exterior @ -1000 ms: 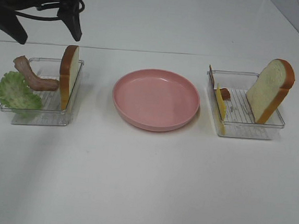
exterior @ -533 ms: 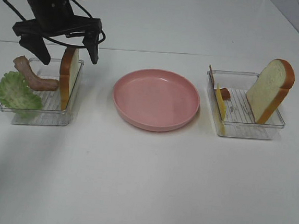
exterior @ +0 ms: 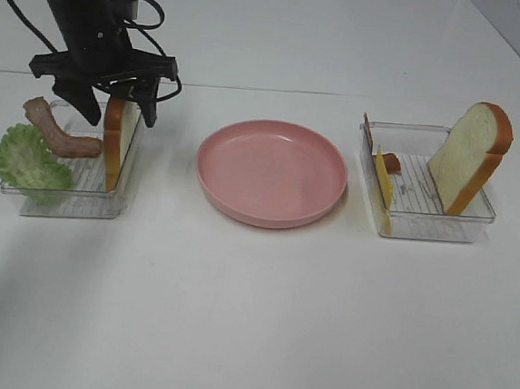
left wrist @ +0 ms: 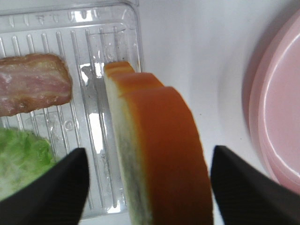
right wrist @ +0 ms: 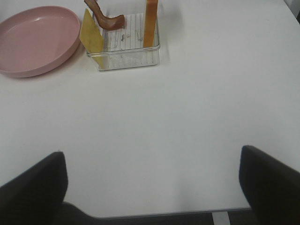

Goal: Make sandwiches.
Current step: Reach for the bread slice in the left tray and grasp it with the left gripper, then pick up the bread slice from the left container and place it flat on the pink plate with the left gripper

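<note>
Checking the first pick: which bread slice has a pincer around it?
The bread slice in the left tray, upright beside the bacon; the left pincer straddles its top. The other bread slice leans in the right tray, no pincer near.

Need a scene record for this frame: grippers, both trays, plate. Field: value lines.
left gripper: open, jaws astride left bread slice, gaps on both sides
right gripper: open, over bare table, holding nothing
left tray: left bread slice on edge at plate-side wall; lettuce over outer edge; bacon strip
plate: pink, between the trays, nothing on it
right tray: right bread slice leaning; cheese slice at plate-side wall; second bacon piece
progress: nothing stacked yet
</note>
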{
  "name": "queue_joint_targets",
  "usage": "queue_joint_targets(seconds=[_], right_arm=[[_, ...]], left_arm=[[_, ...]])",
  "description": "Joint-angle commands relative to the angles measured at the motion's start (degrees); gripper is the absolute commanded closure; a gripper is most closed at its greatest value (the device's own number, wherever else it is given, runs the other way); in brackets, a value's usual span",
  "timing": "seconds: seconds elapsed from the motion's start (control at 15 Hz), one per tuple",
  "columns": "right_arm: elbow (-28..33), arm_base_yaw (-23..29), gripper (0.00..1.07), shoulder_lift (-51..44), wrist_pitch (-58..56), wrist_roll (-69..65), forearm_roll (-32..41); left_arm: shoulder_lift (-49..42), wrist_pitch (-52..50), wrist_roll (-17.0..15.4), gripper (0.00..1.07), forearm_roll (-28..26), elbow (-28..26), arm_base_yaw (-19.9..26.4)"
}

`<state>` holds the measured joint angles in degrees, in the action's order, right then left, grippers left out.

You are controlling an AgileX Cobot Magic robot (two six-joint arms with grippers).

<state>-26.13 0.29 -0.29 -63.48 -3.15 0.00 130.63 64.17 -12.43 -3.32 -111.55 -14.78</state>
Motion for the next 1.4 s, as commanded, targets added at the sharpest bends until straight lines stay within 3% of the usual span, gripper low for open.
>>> queue_joint_targets(seconds=[0.07,0.13,0.33,0.47,0.73,0.87,0.93,1.07,1.2,1.4], right_arm=[[0.11,-0.23,0.11,-1.66,0.23,0.11,0.0],[0.11,-0.23,0.11,-1.66,0.23,0.11,0.0],[0.11,-0.23,0.11,-1.66,0.23,0.11,0.0],[0.11,-0.23,0.11,-1.66,0.23,0.11,0.0],[0.11,-0.23,0.11,-1.66,0.23,0.11,0.0],[0.11,-0.23,0.11,-1.66,0.23,0.11,0.0],[0.11,-0.23,0.11,-1.66,0.23,0.11,0.0],[0.11,-0.23,0.11,-1.66,0.23,0.11,0.0],[0.11,-0.23,0.11,-1.66,0.23,0.11,0.0],[0.11,-0.23,0.11,-1.66,0.23,0.11,0.0]], left_arm=[[0.34,-0.46,-0.17,0.9,0.23,-0.23,-0.17],[0.34,-0.17,-0.17,1.07,0.29,-0.23,-0.17],[-0.06,4.18,-1.66,1.07,2.18,-1.43,-0.17],[-0.69,11.23,-3.38,1.07,5.39,-6.36,-0.17],[-7.51,11.0,-4.41,1.07,3.32,-8.48,-0.23],[-9.17,9.22,-4.18,1.07,-0.92,-10.03,-0.23],[-9.28,5.84,-3.27,1.07,-7.73,-10.2,-0.23],[-8.31,3.21,-0.52,1.07,-15.07,-10.2,-0.69],[-5.44,-0.69,3.84,1.07,-20.74,-10.2,-3.32],[-2.46,-4.64,6.07,1.07,-25.55,-10.2,-5.44]])
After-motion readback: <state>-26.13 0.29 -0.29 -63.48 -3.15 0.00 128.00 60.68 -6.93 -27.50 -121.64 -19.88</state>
